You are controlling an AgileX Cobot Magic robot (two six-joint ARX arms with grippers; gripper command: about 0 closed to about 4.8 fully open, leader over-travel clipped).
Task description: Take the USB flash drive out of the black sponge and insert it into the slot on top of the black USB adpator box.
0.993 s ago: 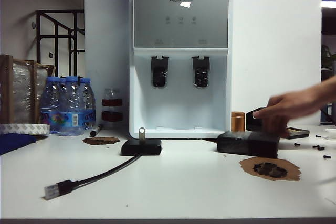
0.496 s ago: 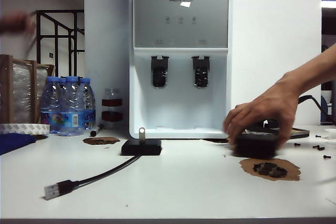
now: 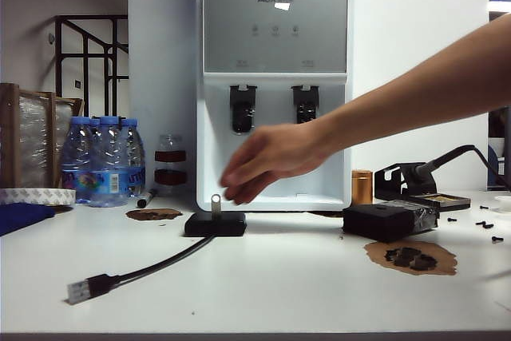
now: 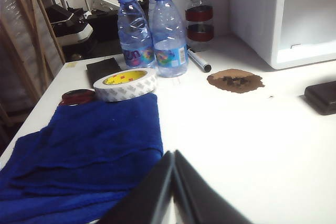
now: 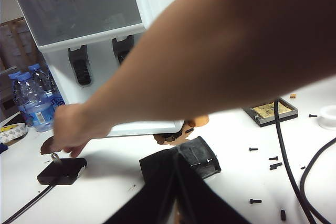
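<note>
**Person's hand above the drive, both grippers clenched**

Exterior view: USB flash drive [image 3: 215, 201] standing upright in the slot [image 3: 215, 212] on top of the black USB adpator box [image 3: 215, 224], near the middle of the white table [image 3: 279, 285]. Person's hand [image 3: 267, 161] reaching in from the right, fingertips just above and beside the drive; contact not clear. Black sponge [image 3: 389, 220] lying well apart to the right, in front of the water dispenser [image 3: 275, 85]. Black cable [image 3: 144, 269] running from the box toward the front left, ending in a silver plug. No robot arm visible here.

Left wrist view: left gripper [image 4: 174, 182] clenched, jaws pressed together, grasping nothing, over the table beside a blue cloth [image 4: 84, 150]. Tape roll [image 4: 125, 84] and water bottles [image 4: 152, 30] behind the cloth.

Right wrist view: right gripper [image 5: 176, 182] clenched too, empty, just in front of the sponge [image 5: 184, 161]. Hand [image 5: 79, 129] close over the drive [image 5: 54, 158] on the box [image 5: 62, 170].
</note>
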